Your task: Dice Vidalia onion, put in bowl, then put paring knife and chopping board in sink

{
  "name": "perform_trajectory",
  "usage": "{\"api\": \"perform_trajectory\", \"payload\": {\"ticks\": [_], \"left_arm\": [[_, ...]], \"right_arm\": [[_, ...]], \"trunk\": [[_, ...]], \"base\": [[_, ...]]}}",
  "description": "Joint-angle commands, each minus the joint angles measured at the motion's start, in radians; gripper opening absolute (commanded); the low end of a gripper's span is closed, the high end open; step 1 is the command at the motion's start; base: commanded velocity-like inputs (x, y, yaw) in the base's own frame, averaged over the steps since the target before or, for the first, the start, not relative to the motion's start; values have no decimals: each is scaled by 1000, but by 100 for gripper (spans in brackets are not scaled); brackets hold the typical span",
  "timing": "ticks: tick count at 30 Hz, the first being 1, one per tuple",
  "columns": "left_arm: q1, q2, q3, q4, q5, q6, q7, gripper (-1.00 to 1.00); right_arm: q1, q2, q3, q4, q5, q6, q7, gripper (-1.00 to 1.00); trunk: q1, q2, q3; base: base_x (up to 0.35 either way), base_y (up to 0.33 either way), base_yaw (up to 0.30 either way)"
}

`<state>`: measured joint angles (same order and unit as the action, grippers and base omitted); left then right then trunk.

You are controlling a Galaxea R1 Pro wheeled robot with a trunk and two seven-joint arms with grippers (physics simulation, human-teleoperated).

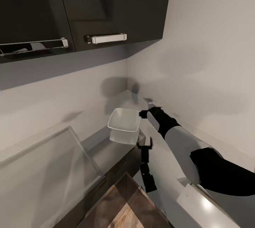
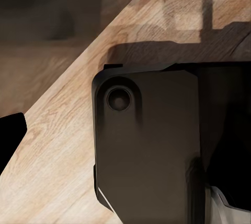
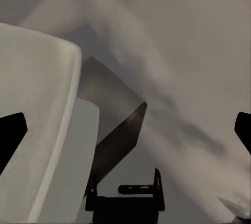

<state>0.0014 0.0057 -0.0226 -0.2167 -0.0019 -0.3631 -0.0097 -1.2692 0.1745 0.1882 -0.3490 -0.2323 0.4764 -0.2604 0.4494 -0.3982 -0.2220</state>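
Bowl (image 1: 124, 121) sits on the grey tabletop (image 1: 106, 151) in the corner where two pale walls meet, under dark wall cabinets (image 1: 85, 8) with chrome handles. Right claw (image 1: 151, 109) hangs just beside the bowl's far right edge, near the wall; in the right wrist view its two dark fingertips (image 3: 11, 132) stand wide apart with nothing between them, the bowl's white flaring side (image 3: 39, 125) close by. Left claw's state cannot be told; the left wrist view looks down on wooden floor (image 2: 57, 145) and a dark part of the robot's body. Judging by this, the robot is surveying the bowl's end of the kitchen rather than handling anything. Next comes moving the right claw in over the bowl's right rim
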Motion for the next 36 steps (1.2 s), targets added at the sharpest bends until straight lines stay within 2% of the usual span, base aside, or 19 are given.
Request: {"api": "perform_trajectory", "payload": {"ticks": [1,22,30,36], "left_arm": [[0,0,-2,-1,0,-2,-1,100],[0,0,-2,-1,0,-2,-1,100],[0,-1,-2,-1,0,-2,-1,100],[0,-1,-2,-1,0,-2,-1,100]], "right_arm": [[-1,0,7,-1,-9,4,4,100],[0,0,6,-1,-11,2,25,100],[0,0,2,0,-8,3,161,100],[0,-4,2,-1,-10,3,181,100]], "trunk": [[1,-2,-2],[1,-2,-2],[1,-2,-2],[1,-2,-2]], "base": [[0,0,0],[0,0,0],[0,0,0],[0,0,0]]}}
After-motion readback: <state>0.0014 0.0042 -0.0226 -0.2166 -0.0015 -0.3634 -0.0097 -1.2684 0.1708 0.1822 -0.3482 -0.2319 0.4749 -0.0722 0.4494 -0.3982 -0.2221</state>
